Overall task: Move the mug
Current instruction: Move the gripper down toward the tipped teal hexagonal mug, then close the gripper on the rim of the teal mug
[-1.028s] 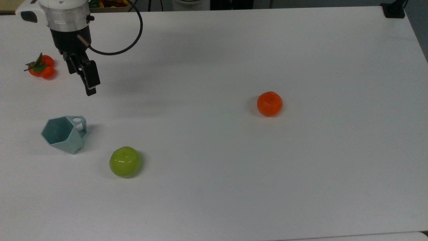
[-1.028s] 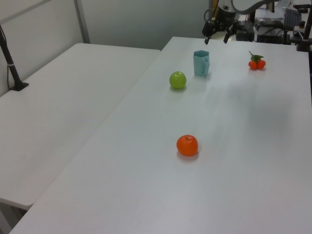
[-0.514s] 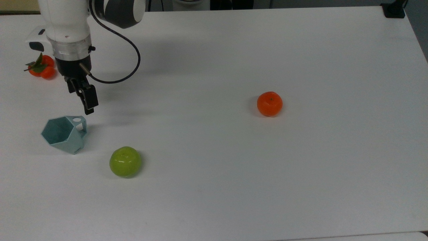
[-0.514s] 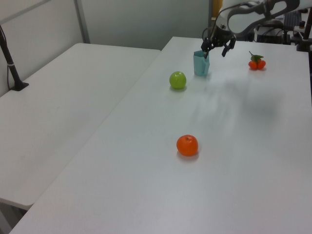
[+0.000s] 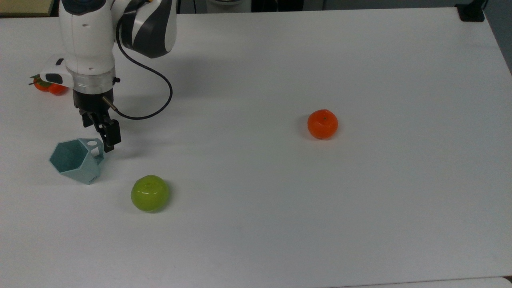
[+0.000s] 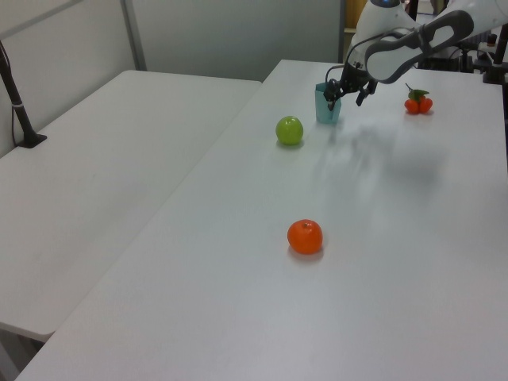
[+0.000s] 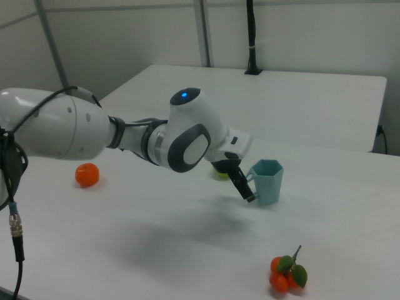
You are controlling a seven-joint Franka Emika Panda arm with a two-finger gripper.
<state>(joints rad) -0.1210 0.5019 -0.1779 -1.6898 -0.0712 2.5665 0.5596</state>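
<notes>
Table: white, everything sits on it. Taking the mug as reference.

Arm: reaches down over the table, wrist pointing at the mug's handle side. In the right view its bulk is on the mug's left.

Mug: pale teal, upright on the table, handle toward the arm. Not lifted, not gripped.

Green apple: near the mug, on the top view's lower right of it, apart.

Orange: well apart from the mug, far to the top view's right.

Small red fruit cluster with leaves: beyond the mug on the arm's side, partly behind the wrist in the top view.

Claw: fingers spread apart in the left view, holding nothing. One finger hangs just beside the handle, tip well below the rim; can't tell if it touches.

Progress: approach looks nearly done, grasp not made. Left, as I read it: settle the fingers around the handle or wall, close, lift, carry, set down. Risk: faceted tapering wall, a bump could tip or shove the mug.
</notes>
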